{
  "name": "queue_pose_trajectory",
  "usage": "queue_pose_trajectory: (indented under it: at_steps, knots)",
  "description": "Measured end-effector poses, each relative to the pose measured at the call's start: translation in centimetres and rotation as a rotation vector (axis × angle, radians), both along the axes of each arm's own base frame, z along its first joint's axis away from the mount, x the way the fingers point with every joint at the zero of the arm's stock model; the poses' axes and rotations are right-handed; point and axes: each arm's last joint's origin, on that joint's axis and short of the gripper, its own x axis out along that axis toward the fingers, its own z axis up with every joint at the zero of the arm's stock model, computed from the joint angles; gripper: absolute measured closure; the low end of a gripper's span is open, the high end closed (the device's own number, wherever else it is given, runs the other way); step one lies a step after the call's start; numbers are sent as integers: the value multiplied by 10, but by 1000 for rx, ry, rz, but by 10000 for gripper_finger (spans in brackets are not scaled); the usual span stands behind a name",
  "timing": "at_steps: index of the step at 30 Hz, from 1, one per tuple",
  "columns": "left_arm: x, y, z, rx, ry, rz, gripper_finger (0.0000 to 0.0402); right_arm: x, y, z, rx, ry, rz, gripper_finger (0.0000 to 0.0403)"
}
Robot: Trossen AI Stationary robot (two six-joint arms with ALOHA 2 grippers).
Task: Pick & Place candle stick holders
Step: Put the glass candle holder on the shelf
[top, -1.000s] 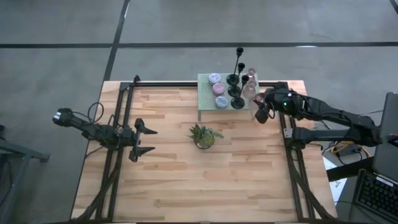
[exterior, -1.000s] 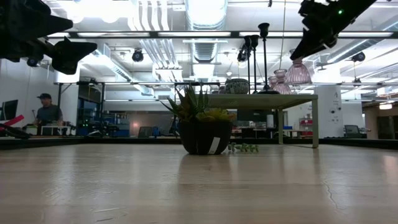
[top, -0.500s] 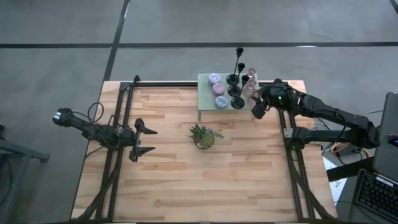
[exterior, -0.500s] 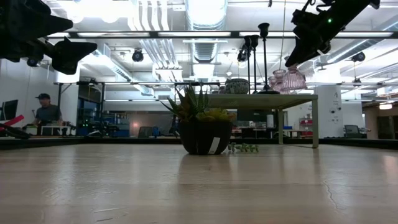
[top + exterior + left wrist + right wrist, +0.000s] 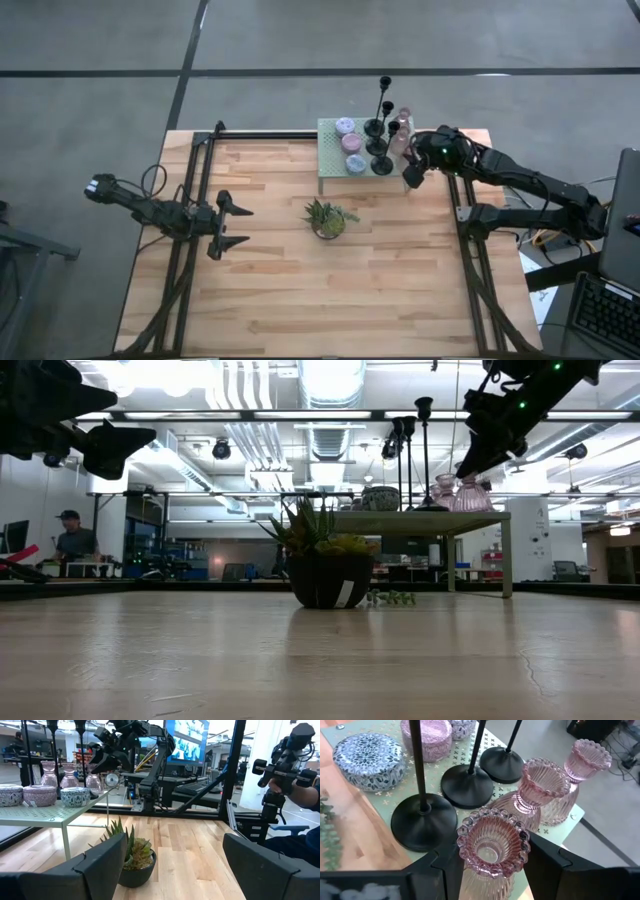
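Right claw (image 5: 411, 174) has moved in toward the rack since 1 s ago, pink glass holder (image 5: 493, 851) going with it; now at the rack's right end. Fingers sit either side of that ribbed pink holder, gripping it at the body per the right wrist view. Low view: the held holder's base looks level w/ the rack top (image 5: 420, 514), can't tell if it's touching or just above.

Just beyond it, two more pink glass holders (image 5: 538, 785), close together near the rack's corner. Next to those, three black candlesticks (image 5: 423, 824) w/ round bases, upright, bases nearly touching each other. Farther along the rack: a blue patterned round holder (image 5: 369, 754) and a pink round holder (image 5: 428, 737), plus a lilac one (image 5: 345, 126) at the back edge in the high view.

Pale green mesh rack (image 5: 331, 163) stands at the back of the desk (image 5: 300, 290), right of centre. Small spiky plant (image 5: 327, 219) in a dark pot sits on the desk in front of the rack, apart from it.

Left claw (image 5: 234, 226) is idle over the desk's left side, fingers wide apart, nothing in them, well away from the rack.

Room behind: a person (image 5: 74, 540) in a cap, seated far off.
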Motion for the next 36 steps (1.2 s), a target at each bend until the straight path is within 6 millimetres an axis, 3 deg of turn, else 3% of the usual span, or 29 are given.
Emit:
queue_pose_trajectory:
  at_steps: [29,36]
  knots:
    - [0,0,0,0,0,0,67,1,-2,-2,-39,19,0,217]
    - [0,0,0,0,0,0,67,1,-2,-1,-51,18,7,175]
